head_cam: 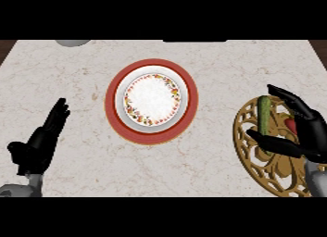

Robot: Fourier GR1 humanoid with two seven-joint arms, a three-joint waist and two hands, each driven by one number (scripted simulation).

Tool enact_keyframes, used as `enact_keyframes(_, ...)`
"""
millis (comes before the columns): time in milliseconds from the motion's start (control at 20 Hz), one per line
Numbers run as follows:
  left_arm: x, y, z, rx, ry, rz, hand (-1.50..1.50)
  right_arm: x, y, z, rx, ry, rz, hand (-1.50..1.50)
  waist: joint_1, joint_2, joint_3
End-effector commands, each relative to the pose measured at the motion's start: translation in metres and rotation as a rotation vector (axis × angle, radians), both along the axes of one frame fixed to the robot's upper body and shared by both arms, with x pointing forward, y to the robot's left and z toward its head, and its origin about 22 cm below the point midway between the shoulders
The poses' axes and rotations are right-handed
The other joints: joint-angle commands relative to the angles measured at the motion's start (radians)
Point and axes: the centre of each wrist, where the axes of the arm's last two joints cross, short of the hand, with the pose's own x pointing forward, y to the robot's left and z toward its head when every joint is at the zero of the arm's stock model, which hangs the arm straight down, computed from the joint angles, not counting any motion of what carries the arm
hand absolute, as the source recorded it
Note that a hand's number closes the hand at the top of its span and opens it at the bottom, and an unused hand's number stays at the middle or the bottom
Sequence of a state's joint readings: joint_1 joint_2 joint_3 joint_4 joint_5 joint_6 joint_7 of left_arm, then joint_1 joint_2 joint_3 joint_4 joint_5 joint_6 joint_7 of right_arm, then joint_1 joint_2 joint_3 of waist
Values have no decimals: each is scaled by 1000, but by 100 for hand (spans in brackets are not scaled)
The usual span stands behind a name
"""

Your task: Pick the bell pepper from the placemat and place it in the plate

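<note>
A white plate (152,98) with a floral ring and a red rim lies at the counter's middle. At the right lies a round gold openwork placemat (251,152). On it sits a red bell pepper (289,125), mostly hidden by my right hand (309,134). That hand hovers over the mat with fingers and thumb spread on either side of the pepper, not closed on it. A green cucumber (264,114) lies upright on the mat just left of the pepper. My left hand (39,146) rests open at the lower left, fingers up.
A grey rounded object (72,42) shows at the counter's far edge, upper left. A dark object (194,40) sits at the far edge, centre. The marble counter (70,83) ends in dark floor at both upper corners.
</note>
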State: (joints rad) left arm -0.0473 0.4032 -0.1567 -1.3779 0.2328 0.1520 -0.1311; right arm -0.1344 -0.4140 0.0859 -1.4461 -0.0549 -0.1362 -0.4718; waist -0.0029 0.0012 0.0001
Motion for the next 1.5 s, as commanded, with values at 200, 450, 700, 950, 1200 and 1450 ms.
enact_keyframes(200, -6, 24, -9, -6, 6, -14, 0, -36, -45, -30, -86, -129, -160, -150, 0, -2, 0)
enact_keyframes(450, 5, 3, -18, -16, 0, -9, 0, -50, -69, 13, -300, -21, -231, -150, -11, -2, -2)
enact_keyframes(700, -8, 5, -16, -9, 3, -24, 0, -67, -98, 29, -548, 166, -259, -150, -1, -3, -2)
enact_keyframes(950, -8, 18, -16, -5, 12, -31, 0, -68, -83, 35, -662, 313, -252, -150, 2, -2, -1)
enact_keyframes(1200, -6, -8, -17, -26, 4, -32, 0, -53, -94, 55, -679, 413, -286, -150, 4, -2, -1)
enact_keyframes(1450, 2, -1, 3, -7, 10, -29, 0, -46, -68, 51, -744, 459, -318, -150, 3, -2, 0)
